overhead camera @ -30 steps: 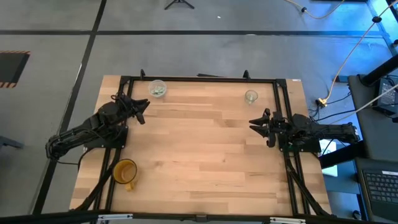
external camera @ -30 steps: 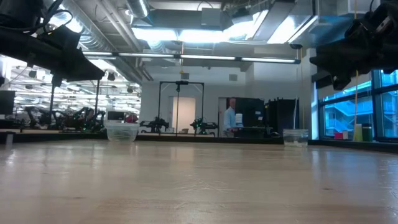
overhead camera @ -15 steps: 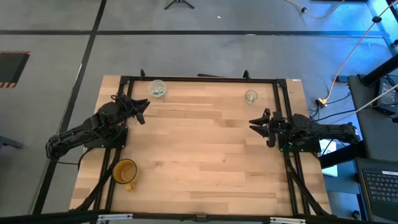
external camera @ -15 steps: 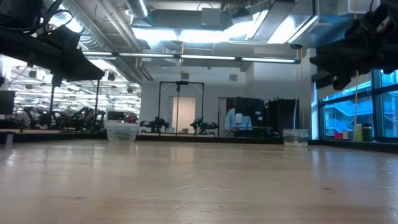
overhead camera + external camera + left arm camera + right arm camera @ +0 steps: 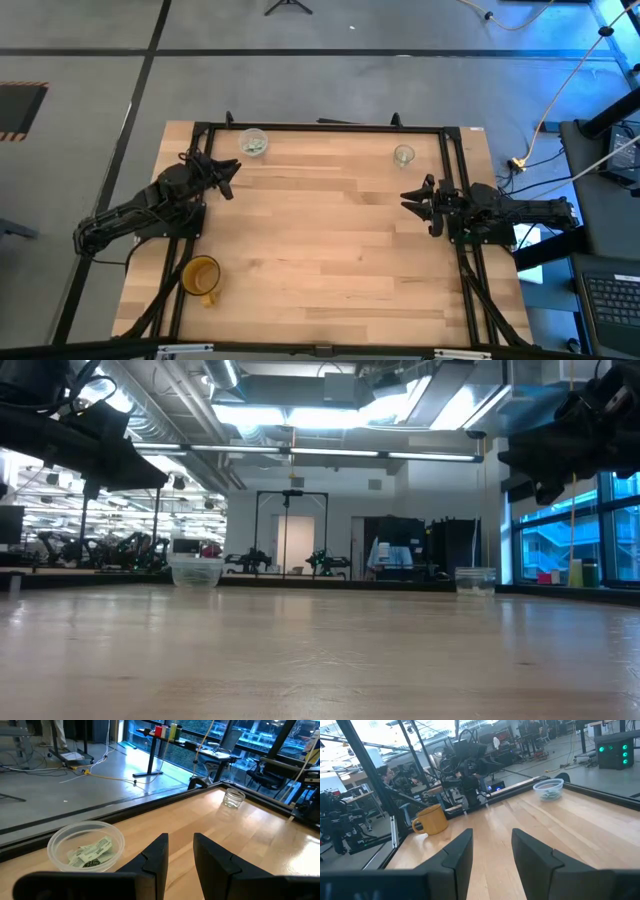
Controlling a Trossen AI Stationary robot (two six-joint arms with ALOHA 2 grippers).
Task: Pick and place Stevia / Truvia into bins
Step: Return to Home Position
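Note:
Several whitish, green-printed Stevia sachets (image 5: 92, 852) lie in a heap on the bottom of the wider cloudy bin (image 5: 86, 845), which stands at the table's far left (image 5: 253, 143). The narrower clear bin (image 5: 403, 155) stands at the far right (image 5: 233, 798). My left gripper (image 5: 228, 178) hovers open just near of the wide bin, holding nothing (image 5: 180, 851). My right gripper (image 5: 412, 200) hovers open at the table's right side, near of the clear bin, also holding nothing (image 5: 492, 850).
A yellow-orange handled mug (image 5: 201, 276) stands near the table's front left corner. A black frame (image 5: 320, 127) runs along the table's far edge and sides. Bare wooden tabletop (image 5: 320, 240) lies between the two arms.

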